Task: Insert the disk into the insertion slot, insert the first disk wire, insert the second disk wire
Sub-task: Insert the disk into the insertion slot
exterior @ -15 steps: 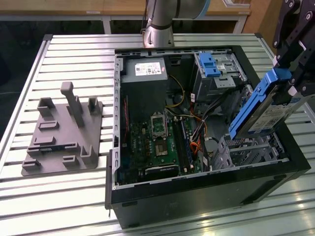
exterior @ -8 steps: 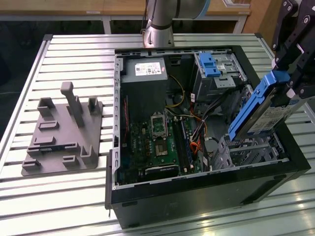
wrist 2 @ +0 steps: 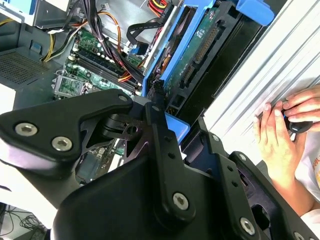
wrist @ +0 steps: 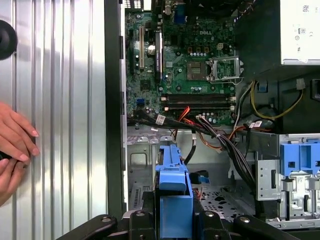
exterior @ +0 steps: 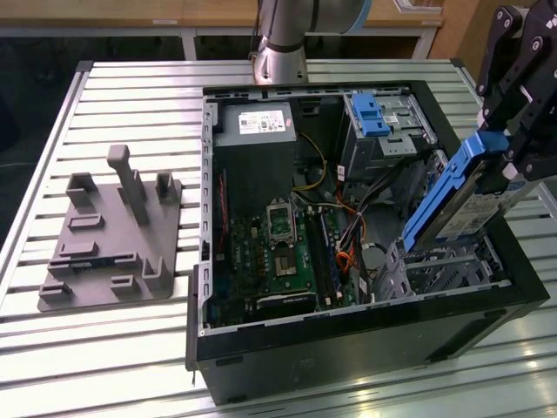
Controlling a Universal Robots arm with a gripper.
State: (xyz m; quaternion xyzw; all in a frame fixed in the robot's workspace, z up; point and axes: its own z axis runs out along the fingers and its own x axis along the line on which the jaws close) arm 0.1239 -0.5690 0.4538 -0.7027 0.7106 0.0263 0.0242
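Your gripper (exterior: 503,158) clamped the blue-framed disk (exterior: 448,202), steeply tilted; lower edge near the perforated grey insertion slot (exterior: 435,266), exterior view's four o'clock in the case (exterior: 348,353)

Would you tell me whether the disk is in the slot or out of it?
Out: the gripper holds the disk tilted above the slot in the exterior view.
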